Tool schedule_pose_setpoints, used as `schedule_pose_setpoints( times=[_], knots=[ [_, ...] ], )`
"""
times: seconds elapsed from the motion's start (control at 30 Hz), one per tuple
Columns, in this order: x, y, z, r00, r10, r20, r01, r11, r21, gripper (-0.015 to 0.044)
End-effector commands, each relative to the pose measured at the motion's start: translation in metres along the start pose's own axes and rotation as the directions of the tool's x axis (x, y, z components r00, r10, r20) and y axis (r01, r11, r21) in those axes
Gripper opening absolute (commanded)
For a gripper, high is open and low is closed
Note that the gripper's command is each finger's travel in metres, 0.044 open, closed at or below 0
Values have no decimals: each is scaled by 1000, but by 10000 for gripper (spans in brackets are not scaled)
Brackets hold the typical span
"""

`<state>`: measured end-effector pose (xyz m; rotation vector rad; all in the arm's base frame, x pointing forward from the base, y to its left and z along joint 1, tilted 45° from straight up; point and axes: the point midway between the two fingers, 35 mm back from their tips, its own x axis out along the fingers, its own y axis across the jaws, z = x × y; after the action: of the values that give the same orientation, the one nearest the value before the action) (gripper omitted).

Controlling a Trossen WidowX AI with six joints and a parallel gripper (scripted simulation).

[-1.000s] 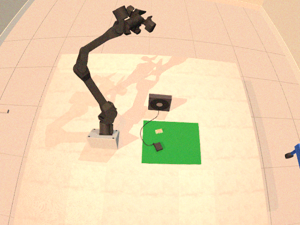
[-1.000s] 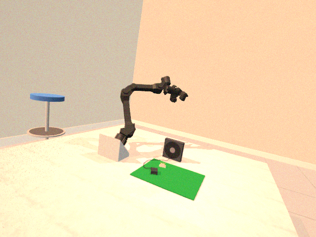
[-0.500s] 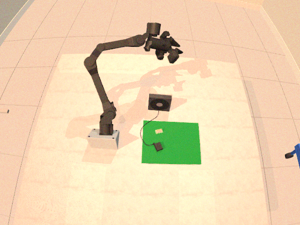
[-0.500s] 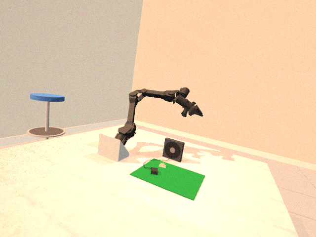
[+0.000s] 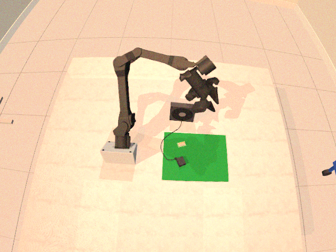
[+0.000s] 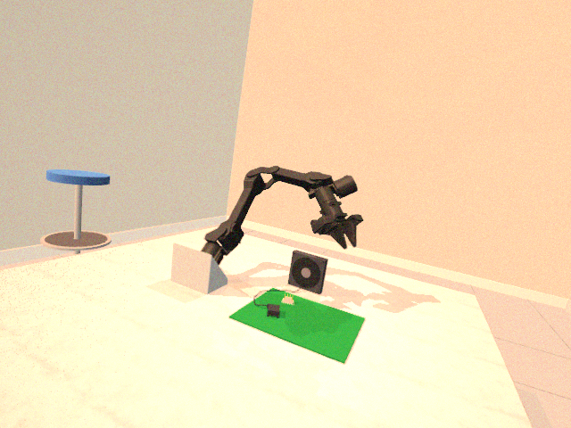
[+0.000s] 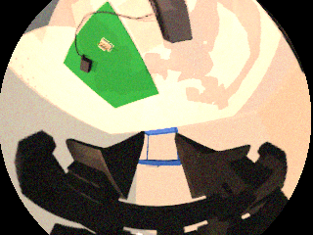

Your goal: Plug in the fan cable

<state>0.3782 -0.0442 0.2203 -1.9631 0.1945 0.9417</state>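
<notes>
So basically nothing's done yet. Nearest the exterior camera, the plug (image 5: 180,161) just lies on the green board (image 5: 206,163), beside the header (image 5: 181,144) but not on it, cable (image 5: 163,140) looping off the board's edge back to the fan (image 5: 181,111). The fan stands upright just past the board's far edge. The gripper (image 6: 346,234) hangs above and to the right of the fan, fingers about half open, nothing between them. Everything's left: grab, seat, push, let go. Lots of open room over the board; the fan and that cable loop are what I'd steer around.
</notes>
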Motion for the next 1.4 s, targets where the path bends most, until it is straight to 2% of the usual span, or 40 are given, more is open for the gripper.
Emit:
schedule_pose_setpoints(
  times=[0.0,0.2,0.4,0.6,0.8,1.37],
  knots=[
    [15,54,5,989,110,98,-120,988,102,210],
    [23,149,29,917,234,323,-333,895,296,210],
    [13,215,69,816,207,540,-489,745,453,210],
    [18,217,74,813,205,546,-493,740,457,210],
    [59,219,115,813,202,546,-492,740,458,210],
    [75,220,131,813,202,546,-492,740,458,210]
  ],
)
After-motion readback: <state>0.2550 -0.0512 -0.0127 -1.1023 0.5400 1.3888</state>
